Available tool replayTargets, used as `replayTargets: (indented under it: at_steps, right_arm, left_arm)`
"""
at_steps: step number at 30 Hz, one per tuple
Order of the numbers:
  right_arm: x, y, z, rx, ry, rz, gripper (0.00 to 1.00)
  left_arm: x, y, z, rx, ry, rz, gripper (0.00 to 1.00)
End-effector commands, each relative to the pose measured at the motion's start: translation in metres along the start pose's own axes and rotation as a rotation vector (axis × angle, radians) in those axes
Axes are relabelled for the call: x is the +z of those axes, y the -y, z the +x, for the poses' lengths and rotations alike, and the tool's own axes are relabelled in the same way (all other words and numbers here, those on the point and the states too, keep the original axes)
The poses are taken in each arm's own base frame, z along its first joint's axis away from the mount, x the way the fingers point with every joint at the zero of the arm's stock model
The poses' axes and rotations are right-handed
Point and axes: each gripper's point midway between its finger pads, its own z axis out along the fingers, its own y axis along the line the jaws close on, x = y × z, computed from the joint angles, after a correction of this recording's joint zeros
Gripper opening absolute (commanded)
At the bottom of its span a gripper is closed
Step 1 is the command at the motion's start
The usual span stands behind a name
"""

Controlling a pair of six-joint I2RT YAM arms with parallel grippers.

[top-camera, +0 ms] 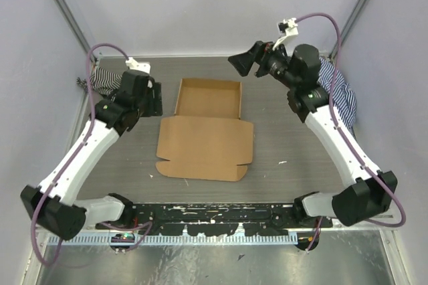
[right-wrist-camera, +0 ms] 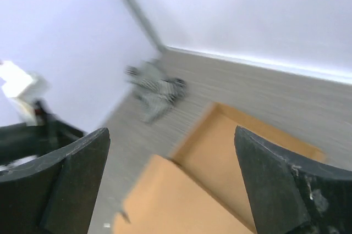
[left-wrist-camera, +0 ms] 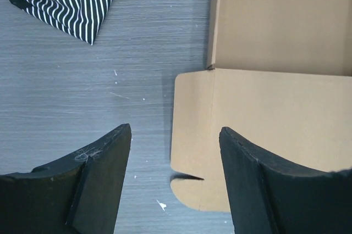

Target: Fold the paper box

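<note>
The paper box point(top-camera: 206, 128) lies in the middle of the grey table: brown cardboard with a shallow tray with raised walls at the far end and a flat lid panel with side flaps towards me. My left gripper point(top-camera: 155, 100) is open and empty, hanging above the table just left of the box; in the left wrist view the box point(left-wrist-camera: 275, 107) shows between and beyond the fingers point(left-wrist-camera: 104, 184). My right gripper point(top-camera: 242, 63) is open and empty, held in the air right of the tray's far corner. The right wrist view is blurred and shows the box point(right-wrist-camera: 220, 184) below.
A striped cloth point(top-camera: 103, 79) lies at the far left, also in the left wrist view point(left-wrist-camera: 66, 0). Another striped cloth point(top-camera: 340, 94) lies at the far right behind the right arm. Walls close the table on three sides.
</note>
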Motion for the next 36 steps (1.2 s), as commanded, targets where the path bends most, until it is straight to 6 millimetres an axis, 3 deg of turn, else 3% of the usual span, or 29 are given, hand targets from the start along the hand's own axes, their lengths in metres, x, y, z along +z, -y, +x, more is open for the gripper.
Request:
replayTargets:
  at_steps: [1,3,4,6,7,8,10,13,18,22,25,28,30,31,36]
  right_arm:
    - [0.008,-0.054,0.012,0.189,0.008,-0.424,0.91]
    - [0.016,-0.066,0.022,0.259,-0.103,-0.542,0.30]
    - [0.027,-0.062,0.034,0.333,-0.185,-0.524,0.07]
    - [0.040,-0.059,0.040,0.348,-0.233,-0.447,0.01]
    - [0.046,-0.051,0.052,0.314,-0.254,-0.353,0.00]
    - [0.054,-0.043,0.049,0.243,-0.224,-0.224,0.01]
    - [0.055,-0.038,0.059,0.127,-0.236,-0.063,0.01]
    - [0.051,-0.041,0.070,0.116,-0.257,-0.035,0.00]
    - [0.050,-0.029,0.088,0.131,-0.267,0.072,0.17]
    - [0.066,-0.043,0.112,0.059,-0.330,0.131,0.37]
    - [0.092,-0.054,0.128,-0.020,-0.367,0.216,0.54]
    - [0.126,-0.064,0.155,-0.052,-0.404,0.267,0.80]
    - [0.147,-0.067,0.176,-0.047,-0.421,0.293,0.87]
    - [0.157,-0.065,0.183,-0.042,-0.411,0.318,0.97]
    - [0.189,-0.068,0.235,-0.015,-0.444,0.309,0.97]
  left_arm:
    - [-0.021,0.009,-0.003,-0.039,0.061,0.110,0.72]
    - [-0.028,0.006,0.012,-0.018,0.009,0.116,0.72]
    - [-0.032,0.003,0.017,-0.012,0.000,0.116,0.71]
    - [-0.036,-0.002,0.029,-0.007,0.006,0.116,0.71]
    - [-0.038,-0.005,0.033,-0.013,0.026,0.113,0.71]
    - [-0.037,-0.008,0.041,-0.021,0.032,0.111,0.72]
    - [-0.043,-0.012,0.044,-0.039,0.073,0.118,0.72]
    - [-0.047,-0.018,0.044,-0.059,0.117,0.103,0.73]
    - [-0.044,-0.022,0.052,-0.069,0.113,0.086,0.73]
    - [-0.043,-0.038,0.063,-0.062,0.100,0.006,0.73]
    - [-0.050,-0.047,0.061,-0.091,0.131,-0.025,0.73]
    - [-0.063,-0.060,0.052,-0.140,0.216,-0.064,0.73]
    - [-0.069,-0.065,0.050,-0.167,0.267,-0.064,0.73]
    - [-0.072,-0.066,0.050,-0.178,0.288,-0.057,0.73]
    - [-0.078,-0.069,0.047,-0.202,0.331,-0.053,0.73]
